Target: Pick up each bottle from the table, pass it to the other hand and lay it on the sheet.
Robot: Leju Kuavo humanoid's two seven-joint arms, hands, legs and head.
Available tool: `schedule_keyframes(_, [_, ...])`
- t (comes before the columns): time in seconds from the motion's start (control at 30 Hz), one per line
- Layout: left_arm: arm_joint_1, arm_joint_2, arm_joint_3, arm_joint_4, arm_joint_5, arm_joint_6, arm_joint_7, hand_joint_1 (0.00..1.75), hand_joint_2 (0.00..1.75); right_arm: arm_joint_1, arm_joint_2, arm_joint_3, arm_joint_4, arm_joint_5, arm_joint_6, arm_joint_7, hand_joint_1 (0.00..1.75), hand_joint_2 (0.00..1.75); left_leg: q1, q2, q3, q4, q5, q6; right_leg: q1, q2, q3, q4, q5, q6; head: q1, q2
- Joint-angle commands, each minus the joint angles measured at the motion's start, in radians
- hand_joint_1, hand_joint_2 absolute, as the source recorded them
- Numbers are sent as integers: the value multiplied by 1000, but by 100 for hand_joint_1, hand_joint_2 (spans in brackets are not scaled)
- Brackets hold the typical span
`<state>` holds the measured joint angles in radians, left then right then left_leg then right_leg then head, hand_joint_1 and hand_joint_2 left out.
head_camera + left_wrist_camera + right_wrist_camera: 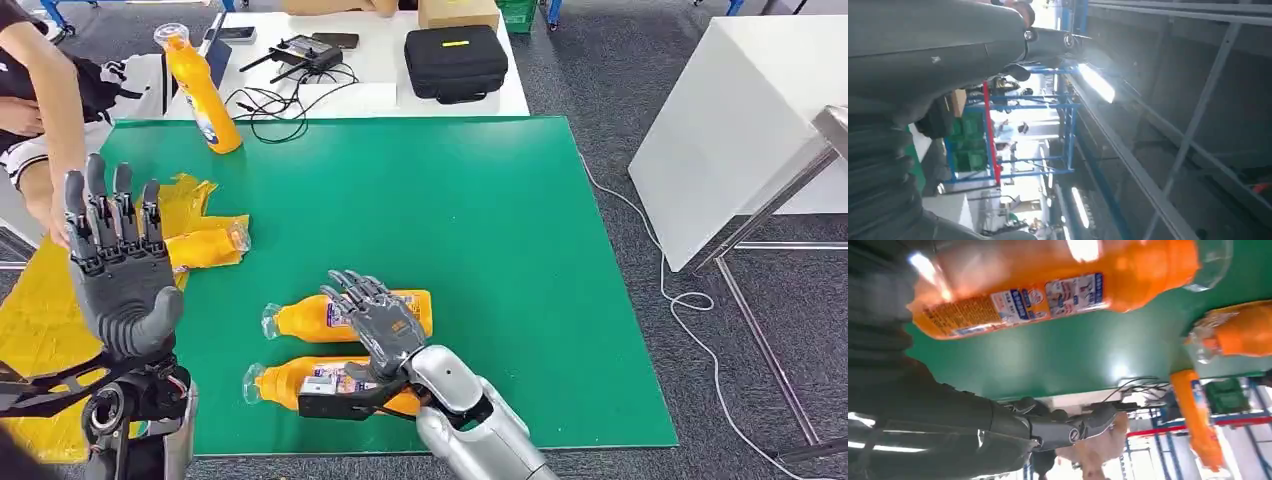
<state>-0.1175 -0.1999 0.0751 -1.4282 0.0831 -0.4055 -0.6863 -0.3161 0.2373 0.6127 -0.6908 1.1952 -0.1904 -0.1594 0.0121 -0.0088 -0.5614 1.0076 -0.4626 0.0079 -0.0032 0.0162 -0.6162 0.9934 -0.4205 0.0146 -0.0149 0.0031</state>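
Bottles: two lie at six o'clock on the green surface [480, 230], far bottle [300, 318] under the right hand [378, 322], fingers spread, gripping nothing. Left hand [120, 275] raised at nine o'clock, fingers open.

Two bottles [345, 318] lie right of the sheet [40, 300].

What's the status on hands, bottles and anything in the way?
Left hand raised, open. Right hand open over two lying bottles, holding nothing. One bottle on yellow sheet, one upright. Person's arm beside the sheet.
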Motion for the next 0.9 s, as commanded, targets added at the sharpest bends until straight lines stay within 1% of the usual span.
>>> schedule_keyframes(0.03, [-26,27,-56,60,-52,52,3,0,175,-95,-12,-3,108,67,-85,108,0,175,0,0,3,-1,-1,0,0,-1,3,-1,-1,0,0,0])
schedule_keyframes(0.13, [-19,31,-48,70,-56,70,2,0,175,-83,-25,-72,28,61,-149,143,0,175,0,0,5,-2,-1,0,0,-2,5,-2,-1,1,0,0])
schedule_keyframes(0.17, [-15,31,-41,70,-58,79,5,0,175,-77,-33,-104,-16,65,-144,163,0,175,0,0,5,-2,-1,0,0,-2,5,-2,-1,1,0,0])
schedule_keyframes(0.23, [-14,32,-39,68,-59,81,6,0,175,-78,-36,-115,-26,66,-138,166,0,175,-1,0,1,-1,0,0,-1,-1,1,-1,0,0,0,0])
schedule_keyframes(0.27, [-11,31,-37,60,-59,81,6,0,175,-74,-36,-138,-37,69,-130,179,0,175,0,0,4,-2,-1,0,0,-2,4,-1,-1,1,0,0])
schedule_keyframes(0.3, [-9,30,-37,54,-59,81,7,0,175,-75,-36,-155,-34,75,-121,196,0,175,-1,0,3,-1,0,0,0,-1,3,-1,-1,1,0,0])
schedule_keyframes(0.33, [-6,28,-38,43,-60,81,8,0,175,-81,-38,-169,-21,89,-114,213,0,175,0,0,5,-2,-1,1,0,-2,5,-2,-1,1,0,0])
schedule_keyframes(0.37, [-3,29,-41,37,-62,81,12,0,175,-86,-36,-186,-5,90,-106,216,0,175,-1,0,3,-1,0,1,0,-2,3,-1,-1,1,0,0])
schedule_keyframes(0.47, [-3,29,-43,36,-63,81,13,0,175,-87,-37,-189,0,91,-109,212,0,175,0,0,5,-2,-1,0,0,-2,4,-1,-1,0,0,0])
schedule_keyframes(0.53, [-3,29,-43,36,-63,81,13,0,175,-87,-37,-189,0,91,-109,212,0,175,-1,0,2,-1,0,0,0,-2,2,-1,-1,0,0,0])
schedule_keyframes(0.57, [-3,28,-43,36,-63,81,13,0,175,-84,-36,-188,2,91,-108,212,0,175,0,0,5,-2,-1,0,0,-2,5,-2,-1,1,0,0])
schedule_keyframes(0.63, [-6,28,-48,41,-66,80,16,0,175,-99,-31,-201,39,92,-74,226,0,175,-1,1,2,-1,0,0,0,-1,2,-1,-1,0,0,0])
schedule_keyframes(0.67, [-6,28,-55,45,-67,79,17,0,175,-104,-31,-208,60,93,-78,222,0,175,0,1,6,-2,-1,0,0,-1,5,-2,-1,0,0,0])
schedule_keyframes(0.73, [-7,32,-58,49,-71,84,16,0,175,-116,-28,-219,94,95,-90,221,0,175,0,0,3,-1,0,0,0,-2,3,-1,-1,0,0,0])
schedule_keyframes(0.77, [-9,34,-58,51,-71,85,16,0,175,-122,-26,-228,106,88,-94,208,0,175,0,0,5,-2,-1,0,0,-2,6,-2,-1,1,0,0])
schedule_keyframes(0.8, [-11,33,-58,51,-71,85,15,0,175,-125,-24,-231,112,86,-97,203,0,175,-1,0,4,-2,-1,0,0,-1,4,-1,-1,1,0,0])
schedule_keyframes(0.83, [-15,33,-57,50,-70,86,15,0,175,-132,-20,-236,124,78,-91,180,0,175,0,1,6,-2,-1,1,0,-1,6,-2,-1,1,0,0])
schedule_keyframes(0.9, [-24,32,-57,54,-71,85,18,0,175,-137,-14,-232,132,74,-87,149,0,175,0,1,3,-1,0,0,0,-1,3,-1,0,0,0,0])
